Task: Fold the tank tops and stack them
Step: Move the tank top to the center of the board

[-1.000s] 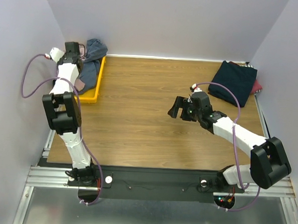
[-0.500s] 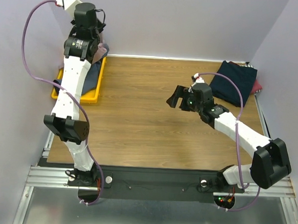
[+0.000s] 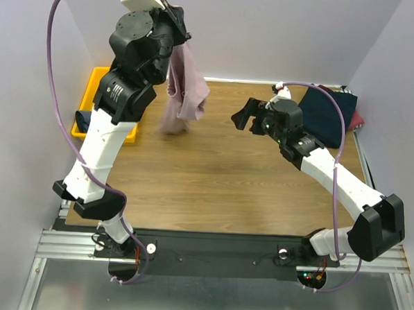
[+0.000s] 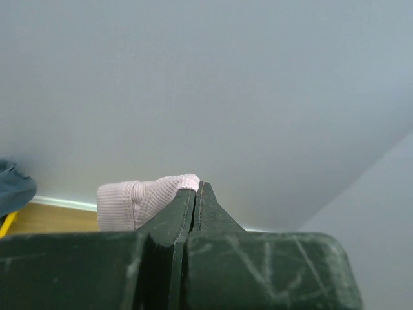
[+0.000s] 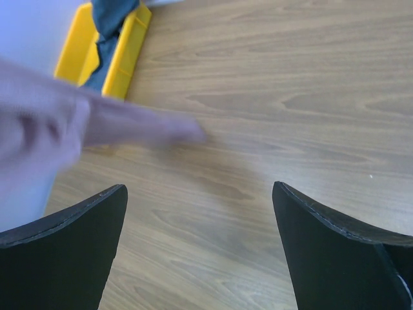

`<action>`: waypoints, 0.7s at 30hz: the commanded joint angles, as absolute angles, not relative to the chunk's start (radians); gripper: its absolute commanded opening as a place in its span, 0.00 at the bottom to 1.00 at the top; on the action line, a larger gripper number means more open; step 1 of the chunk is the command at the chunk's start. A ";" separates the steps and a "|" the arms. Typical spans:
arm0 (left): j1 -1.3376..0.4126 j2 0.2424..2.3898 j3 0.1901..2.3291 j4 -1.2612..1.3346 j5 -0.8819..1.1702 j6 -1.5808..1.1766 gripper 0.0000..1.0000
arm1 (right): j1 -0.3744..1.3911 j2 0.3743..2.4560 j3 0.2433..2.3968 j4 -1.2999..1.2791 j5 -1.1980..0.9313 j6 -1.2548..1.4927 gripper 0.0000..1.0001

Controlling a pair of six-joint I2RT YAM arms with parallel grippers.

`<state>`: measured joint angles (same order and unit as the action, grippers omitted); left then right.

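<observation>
Left end effector [image 4: 197, 192] high above the wooden worktop [image 3: 220, 176], jaws pinched tight on the top edge of a dusty pink ribbed cotton tank top [image 3: 185, 91]. The top hangs down, motion-blurred, just right of the yellow plastic tray [image 3: 94, 86]. Right end effector [image 5: 199, 188] spread wide, holding nothing, over mid-worktop facing the pink top. Folded dark navy tank top [image 3: 326, 114] lies in the far right corner, with red fabric [image 3: 359, 120] peeking out beside it.
</observation>
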<state>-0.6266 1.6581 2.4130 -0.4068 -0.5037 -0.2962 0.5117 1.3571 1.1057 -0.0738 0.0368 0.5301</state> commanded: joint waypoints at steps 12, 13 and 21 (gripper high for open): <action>-0.720 1.560 2.151 -0.222 -0.565 -0.385 0.00 | 0.511 1.287 1.005 0.054 0.066 0.541 1.00; -0.689 1.560 2.087 -0.213 -0.510 -0.426 0.00 | 0.509 1.281 0.982 0.054 0.102 0.549 1.00; -0.324 1.776 1.655 -0.124 -0.097 -0.727 0.09 | 0.509 1.201 0.790 0.003 0.258 0.598 1.00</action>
<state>-0.4622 1.6852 1.7363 -0.1577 -0.2798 -0.5686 0.5117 1.2503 0.8268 -0.0029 0.1616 0.5766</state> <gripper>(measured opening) 0.055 0.998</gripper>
